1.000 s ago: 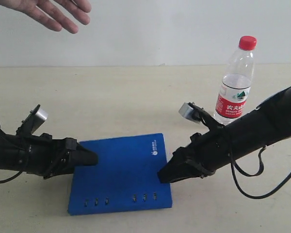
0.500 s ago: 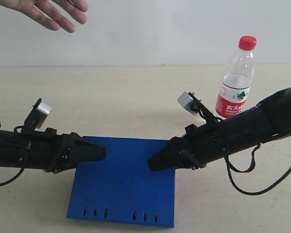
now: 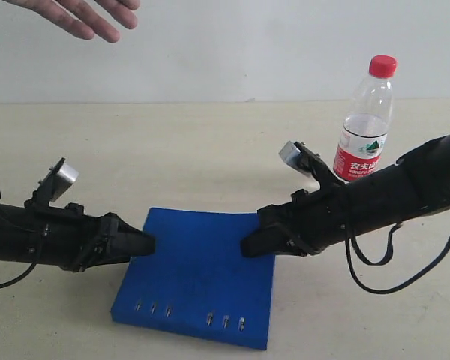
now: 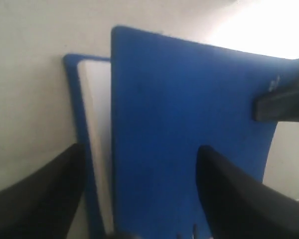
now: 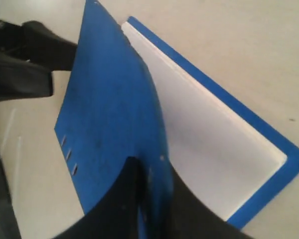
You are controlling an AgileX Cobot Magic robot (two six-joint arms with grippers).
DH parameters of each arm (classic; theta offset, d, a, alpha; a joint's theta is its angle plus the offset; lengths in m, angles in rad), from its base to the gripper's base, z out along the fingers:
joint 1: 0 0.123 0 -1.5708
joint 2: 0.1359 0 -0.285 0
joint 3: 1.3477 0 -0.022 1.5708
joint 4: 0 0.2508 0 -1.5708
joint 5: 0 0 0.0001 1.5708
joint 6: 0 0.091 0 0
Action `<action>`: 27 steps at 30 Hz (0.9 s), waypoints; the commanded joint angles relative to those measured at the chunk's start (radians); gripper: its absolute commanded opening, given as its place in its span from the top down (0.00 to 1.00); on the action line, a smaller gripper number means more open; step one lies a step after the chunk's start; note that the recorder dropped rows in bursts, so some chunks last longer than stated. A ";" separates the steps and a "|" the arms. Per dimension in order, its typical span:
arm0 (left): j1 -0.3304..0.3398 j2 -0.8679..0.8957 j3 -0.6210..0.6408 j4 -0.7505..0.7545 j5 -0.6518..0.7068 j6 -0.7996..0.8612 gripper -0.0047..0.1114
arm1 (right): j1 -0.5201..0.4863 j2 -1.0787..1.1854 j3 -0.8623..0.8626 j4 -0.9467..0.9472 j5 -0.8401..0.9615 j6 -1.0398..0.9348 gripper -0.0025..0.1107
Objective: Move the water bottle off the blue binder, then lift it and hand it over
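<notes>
The water bottle [image 3: 366, 120], clear with a red cap and a red-and-white label, stands upright on the table at the back right, off the blue binder [image 3: 202, 262]. The binder lies in the middle, its cover lifted off the white pages [image 5: 204, 144]. My right gripper [image 3: 247, 246] [image 5: 149, 167] is shut on the cover's right edge. My left gripper [image 3: 146, 244] [image 4: 139, 149] is at the binder's left edge, its fingers spread wide with the blue cover [image 4: 189, 109] in view between them.
A person's open hand [image 3: 82, 16] hovers at the top left, over the back of the beige table [image 3: 172, 150]. The right arm's cable [image 3: 405, 281] loops over the table on the right.
Both grippers rose with the binder's cover and the left one has come down a little. The binder has turned slightly and its rivets show again. The person's hand has drifted up.
</notes>
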 commanded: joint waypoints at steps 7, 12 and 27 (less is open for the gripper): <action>-0.008 0.002 -0.002 -0.002 0.057 -0.030 0.44 | -0.101 -0.106 -0.001 -0.543 -0.062 0.295 0.98; -0.008 0.002 -0.002 -0.002 0.092 -0.049 0.44 | -0.100 -0.159 -0.001 -0.723 -0.040 0.456 0.98; -0.008 0.002 -0.002 -0.002 0.258 -0.080 0.44 | -0.100 -0.166 -0.001 -0.731 0.022 0.473 0.36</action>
